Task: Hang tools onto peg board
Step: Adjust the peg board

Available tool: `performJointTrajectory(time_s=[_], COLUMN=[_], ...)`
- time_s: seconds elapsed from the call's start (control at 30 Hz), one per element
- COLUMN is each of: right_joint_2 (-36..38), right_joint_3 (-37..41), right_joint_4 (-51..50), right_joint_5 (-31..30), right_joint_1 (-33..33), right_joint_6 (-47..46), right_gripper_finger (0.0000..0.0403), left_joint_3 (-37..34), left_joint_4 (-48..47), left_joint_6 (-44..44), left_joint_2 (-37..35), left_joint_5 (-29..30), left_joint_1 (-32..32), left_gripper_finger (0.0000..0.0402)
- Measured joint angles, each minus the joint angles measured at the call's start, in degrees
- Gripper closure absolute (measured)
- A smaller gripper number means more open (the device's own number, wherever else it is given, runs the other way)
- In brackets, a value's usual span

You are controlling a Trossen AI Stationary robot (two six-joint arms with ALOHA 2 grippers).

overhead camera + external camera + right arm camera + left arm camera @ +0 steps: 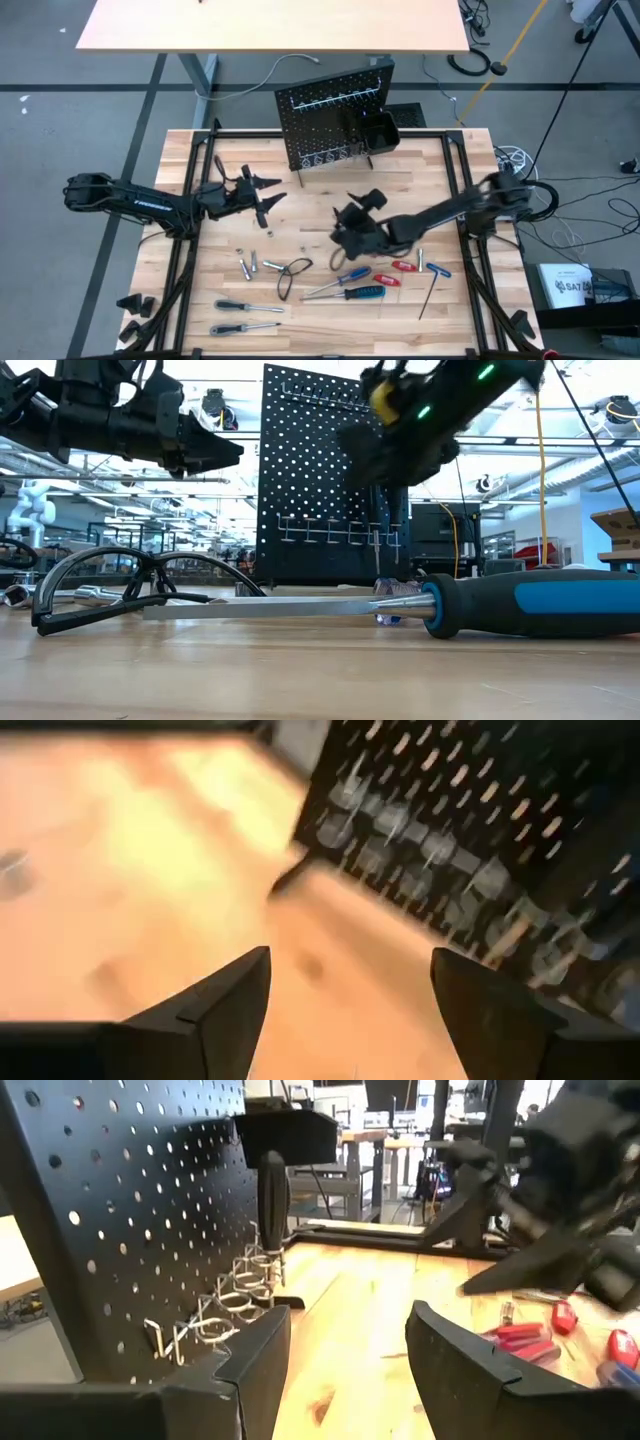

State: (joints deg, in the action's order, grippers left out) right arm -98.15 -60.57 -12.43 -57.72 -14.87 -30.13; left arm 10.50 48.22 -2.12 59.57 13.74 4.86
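Hands first: our right hand [365, 200] hangs above the middle of the tabletop [320, 310], its two dark fingers [215, 1005] spread wide with nothing between them, pointing toward the peg board [330, 125]. Our left hand [262, 195] hovers over the tabletop's left half, fingers [250, 1370] likewise spread and empty, aimed at the same board.

We see the peg board standing upright at the far edge of the tabletop, a row of metal hooks [225, 1295] along its lower part and a small black bin [380, 132] fixed at its right side. One dark-handled tool [273, 1200] already stands in a hook.

Most of the tools lie flat on the near half of the tabletop: a blue-handled screwdriver [362, 293], red-handled drivers [385, 280], a pair of black-framed glasses, small silver bits [248, 266], two dark-handled screwdrivers [245, 307] and a thin hex key [428, 298].
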Motion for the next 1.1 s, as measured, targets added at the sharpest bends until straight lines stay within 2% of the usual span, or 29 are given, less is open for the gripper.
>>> performJointTrajectory(time_s=[0.13,0.23,0.3,0.43,0.53,0.63,0.73,0.77,0.87,1.0,1.1], right_joint_2=[8.1,12.5,15.7,23.4,29.6,35.0,39.0,40.0,42.0,42.6,42.6], right_joint_3=[0.0,2.7,6.8,20.1,31.0,38.4,41.7,42.1,42.4,42.4,42.4], right_joint_4=[-24.0,-36.9,-39.4,-33.4,-21.5,-9.1,-3.0,-2.7,-2.9,-3.0,-3.2], right_joint_5=[8.1,7.2,6.1,6.3,11.6,16.3,13.4,11.6,8.2,8.0,7.4], right_joint_1=[-2.4,-5.8,-7.9,-9.6,-7.9,-7.0,-6.7,-6.6,-6.0,-4.4,-2.4], right_joint_6=[-14.2,-24.2,-28.3,-34.0,-32.0,-28.4,-25.2,-24.7,-23.8,-21.0,-18.4], right_gripper_finger=[0.0138,0.0138,0.0138,0.0138,0.0138,0.0138,0.0138,0.0138,0.0138,0.0138,0.0138], left_joint_3=[0.0,0.0,0.0,0.0,0.0,0.0,0.0,0.1,1.5,2.2,2.2], left_joint_4=[-0.4,-1.8,-3.2,-6.3,-7.7,-6.4,-1.4,-0.4,-2.7,-4.8,-2.5], left_joint_6=[1.4,2.3,3.4,7.9,9.3,7.8,5.1,5.4,7.3,7.8,7.9], left_joint_2=[0.0,0.0,0.0,0.0,0.0,0.0,0.0,0.0,0.0,1.5,2.6], left_joint_5=[0.0,0.2,1.4,2.9,2.9,4.8,5.9,4.1,-6.4,-16.2,-28.0], left_joint_1=[0.0,0.0,0.0,0.0,0.0,0.1,2.9,4.9,12.8,21.3,24.3], left_gripper_finger=[0.0201,0.0201,0.0201,0.0201,0.0201,0.0201,0.0201,0.0201,0.0201,0.0201,0.0201])
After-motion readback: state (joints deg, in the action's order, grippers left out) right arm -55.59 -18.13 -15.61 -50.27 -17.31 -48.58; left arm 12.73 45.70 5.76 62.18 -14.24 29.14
